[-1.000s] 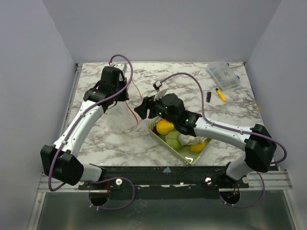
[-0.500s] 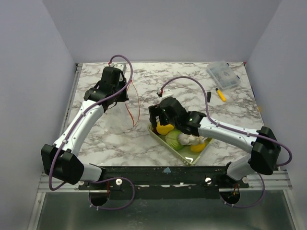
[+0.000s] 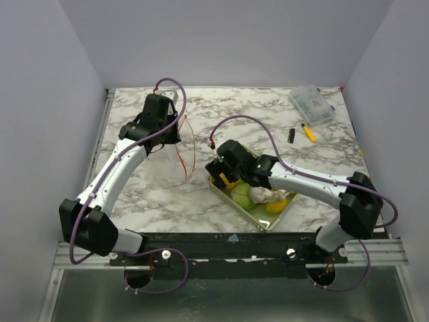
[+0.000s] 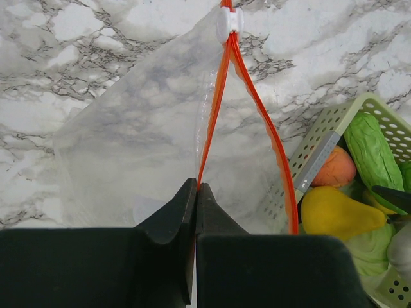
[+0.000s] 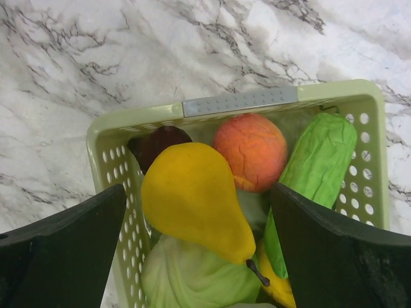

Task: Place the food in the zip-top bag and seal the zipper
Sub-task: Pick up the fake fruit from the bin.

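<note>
The clear zip-top bag point(image 4: 141, 141) hangs over the marble. Its orange-red zipper point(image 4: 257, 102) gapes open, with a white slider point(image 4: 228, 19) at the far end. My left gripper point(image 4: 196, 187) is shut on the middle of one side of that strip. In the top view the bag point(image 3: 187, 149) hangs by the left gripper point(image 3: 176, 129). My right gripper point(image 5: 198, 192) is open over the mesh basket point(image 5: 237, 101), its fingers either side of a yellow pear point(image 5: 192, 199). The basket also holds an orange-red fruit point(image 5: 252, 151), a green vegetable point(image 5: 318, 157), a pale green cabbage point(image 5: 192, 276) and a dark purple piece point(image 5: 157, 142).
The basket point(image 3: 269, 221) sits at the near middle of the table, just right of the bag. A rigid clear lidded box point(image 3: 312, 105), a yellow marker point(image 3: 308, 132) and a small black piece point(image 3: 292, 135) lie at the back right. Walls close in on three sides.
My right gripper has swung from beside the bag's mouth back over the basket and opened wide around the pear. The left arm and bag have barely moved.
</note>
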Available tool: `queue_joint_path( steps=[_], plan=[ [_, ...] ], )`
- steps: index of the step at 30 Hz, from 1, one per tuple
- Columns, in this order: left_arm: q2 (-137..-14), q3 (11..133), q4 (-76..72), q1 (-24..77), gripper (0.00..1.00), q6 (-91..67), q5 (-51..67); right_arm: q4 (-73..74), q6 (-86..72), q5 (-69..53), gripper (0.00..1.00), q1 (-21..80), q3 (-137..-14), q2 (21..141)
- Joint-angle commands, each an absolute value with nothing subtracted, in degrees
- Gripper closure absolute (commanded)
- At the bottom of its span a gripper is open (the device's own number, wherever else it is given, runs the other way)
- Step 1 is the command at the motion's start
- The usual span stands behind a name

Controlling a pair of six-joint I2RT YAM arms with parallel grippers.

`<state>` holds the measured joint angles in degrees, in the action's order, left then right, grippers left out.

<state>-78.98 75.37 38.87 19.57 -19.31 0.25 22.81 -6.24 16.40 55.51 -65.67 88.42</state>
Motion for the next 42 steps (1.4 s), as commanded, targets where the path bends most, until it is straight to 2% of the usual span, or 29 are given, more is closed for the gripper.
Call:
queue_joint_path(
  steps=[1, 9, 15, 18, 23, 27, 30, 32, 36, 42],
  plan=[
    [-79.0, 77.1, 39.1, 19.3, 1.00, -19.5, 1.6, 24.8, -3.1, 14.3, 0.04, 55.7, -67.1, 92.5],
    [-78.9, 77.0, 39.1, 19.3, 1.00, -19.5, 1.6, 24.5, -3.4, 15.8, 0.07, 55.3, -66.4, 96.2],
    [-78.9, 76.9, 39.1, 19.3, 1.00, -19.5, 1.4, 24.4, -3.7, 15.7, 0.25, 55.3, -66.3, 96.0],
    [-79.0, 77.0, 39.0, 19.3, 1.00, -19.4, 1.3, 24.2, -4.0, 15.7, 0.38, 55.3, -65.8, 94.0],
    [-79.2, 77.0, 39.1, 19.3, 1.00, -19.4, 1.6, 21.8, -4.6, 15.6, 0.78, 55.4, -64.7, 89.3],
    [-79.1, 77.0, 39.2, 19.2, 1.00, -19.5, 1.6, 19.1, -5.4, 15.6, 0.97, 55.3, -65.2, 85.9],
    [-78.9, 77.0, 39.0, 19.2, 1.00, -19.7, 2.4, 13.7, -7.8, 13.9, 0.99, 55.3, -65.1, 83.1],
    [-78.9, 77.0, 38.9, 19.2, 1.00, -19.8, 3.4, 7.0, -10.3, 8.6, 1.00, 55.3, -64.2, 80.9],
    [-79.0, 76.9, 39.0, 19.2, 1.00, -19.9, 3.9, -14.1, -18.2, 0.5, 1.00, 55.3, -59.1, 77.9],
    [-78.9, 76.9, 39.0, 19.2, 1.00, -19.9, 3.7, -29.2, -30.8, -1.8, 0.99, 55.3, -61.5, 82.9]
  ],
)
